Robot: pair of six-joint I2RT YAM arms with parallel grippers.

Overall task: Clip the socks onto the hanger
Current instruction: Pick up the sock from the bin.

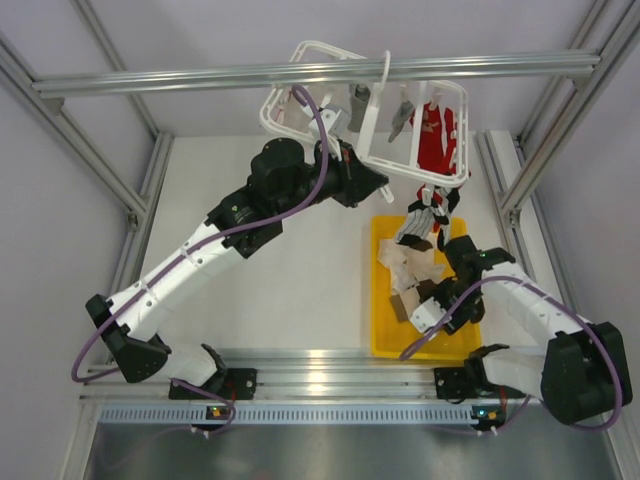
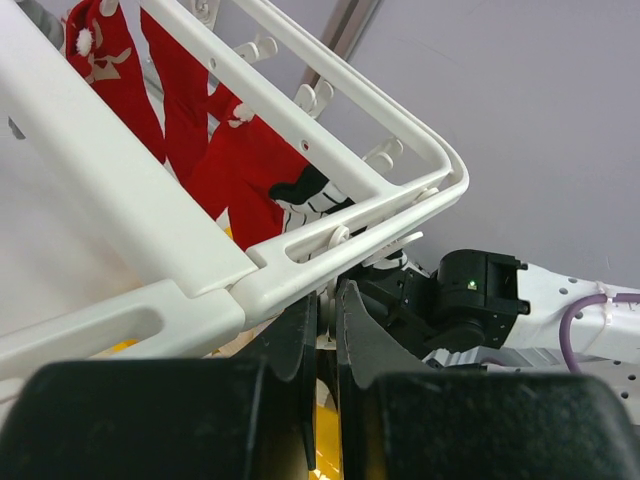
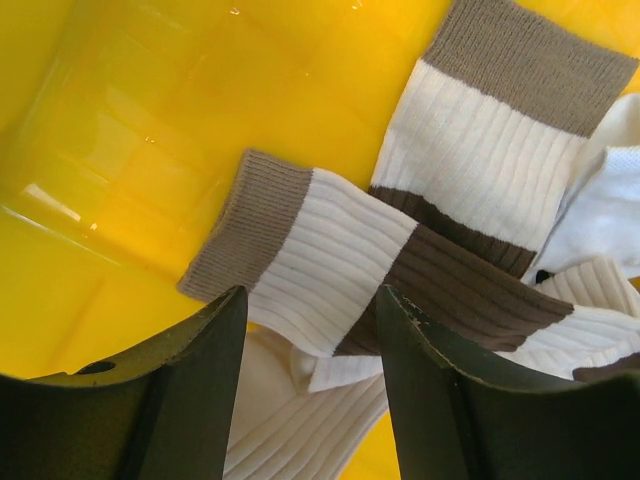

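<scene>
Step in hand, as I read it: picking one sock out of the yellow tray (image 1: 382, 332). The right hand (image 3: 312, 395) hangs low over the pile, jaws wide, nothing between them. Directly under it lies a striped sock (image 3: 335, 260), tan cuff to the left, then white rib, then a dark brown band. More socks (image 1: 408, 265) are heaped in the far half of the tray, on the right side of the bench (image 1: 290, 290).

The left hand (image 2: 327, 300) is up at the hanger (image 2: 100, 170), jaws narrow and almost touching, just under the frame's corner. Can't tell if they pinch anything. The hanger hangs from the overhead rail on the far side. A red garment (image 1: 436, 135) is on it, with spare clips (image 2: 318, 95) along the bar.

To do it well, I'd say:
- Drop straight down and close on the cuff end, one layer only. The sock overlaps others, so a deep bite would likely drag two.
- Grip a little in from the cuff edge so a free margin is left for a clip.
- Lift slowly, since limp knit will droop and may snag its neighbours.
- Have the left hand keep the frame from swinging.
</scene>
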